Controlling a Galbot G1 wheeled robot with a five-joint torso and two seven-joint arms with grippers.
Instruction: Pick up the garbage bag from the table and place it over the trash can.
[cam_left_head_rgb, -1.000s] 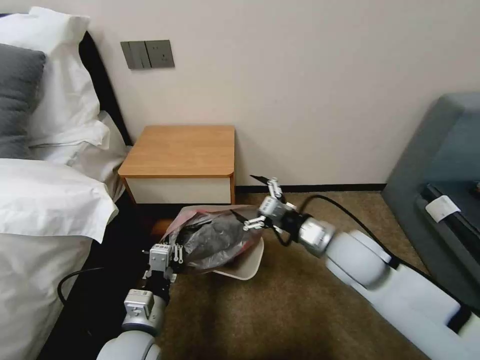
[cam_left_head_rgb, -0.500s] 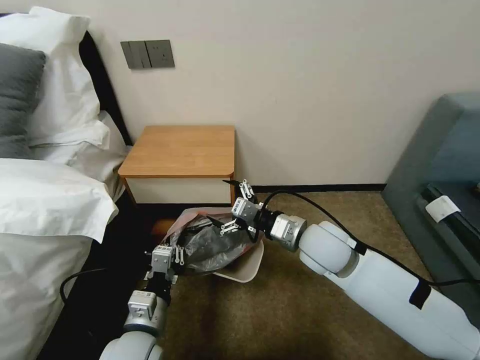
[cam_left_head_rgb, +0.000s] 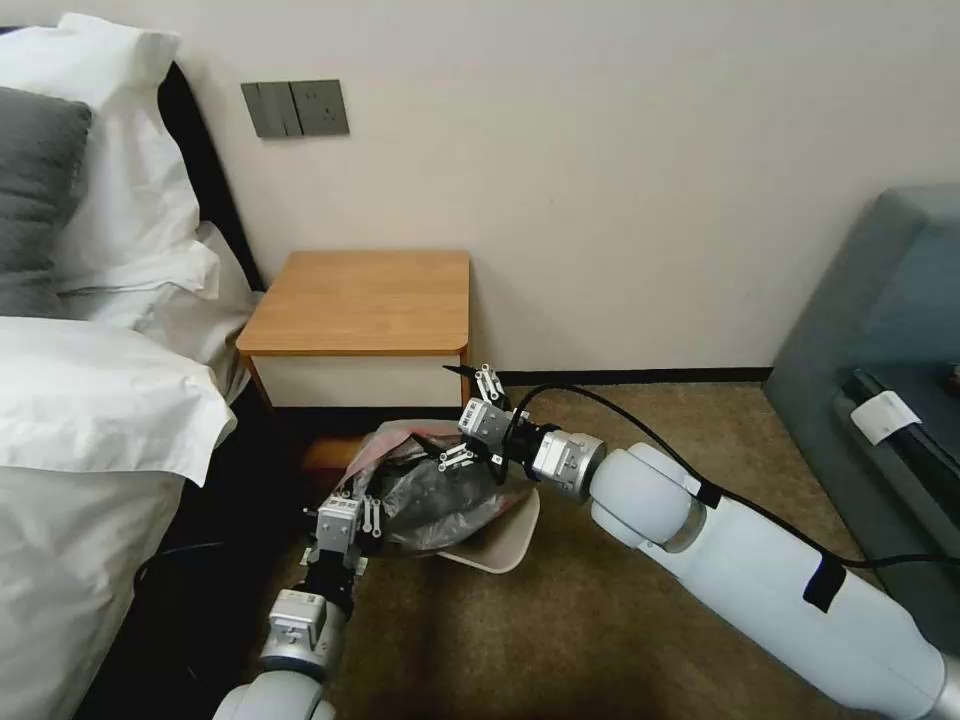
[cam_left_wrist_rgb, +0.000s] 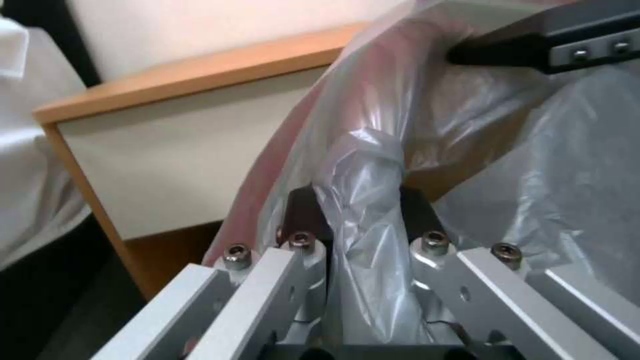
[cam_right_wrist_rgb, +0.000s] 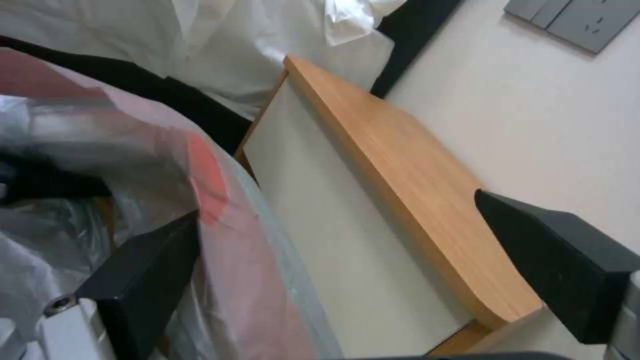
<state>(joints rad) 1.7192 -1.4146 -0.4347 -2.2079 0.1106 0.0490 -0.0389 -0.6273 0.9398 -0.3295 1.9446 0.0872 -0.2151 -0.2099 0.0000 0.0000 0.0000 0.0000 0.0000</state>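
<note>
Down on the carpet, the garbage bag (cam_left_head_rgb: 430, 485) lies bunched over the trash can (cam_left_head_rgb: 505, 535), at about 6 o'clock from the table (cam_left_head_rgb: 365, 300). At the bag's 7 o'clock edge the left gripper (cam_left_head_rgb: 347, 528) pinches a fold, seen close in its wrist view. At 1 o'clock, the right gripper (cam_left_head_rgb: 462, 418) is spread wide, one finger (cam_right_wrist_rgb: 143, 280) touching the plastic.

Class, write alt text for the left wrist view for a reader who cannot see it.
The left end effector pinches a bunched fold of the translucent garbage bag between its dark fingers. Behind stands the wooden table with its white drawer front, and the right end effector's finger reaches in beyond the bag.
</note>
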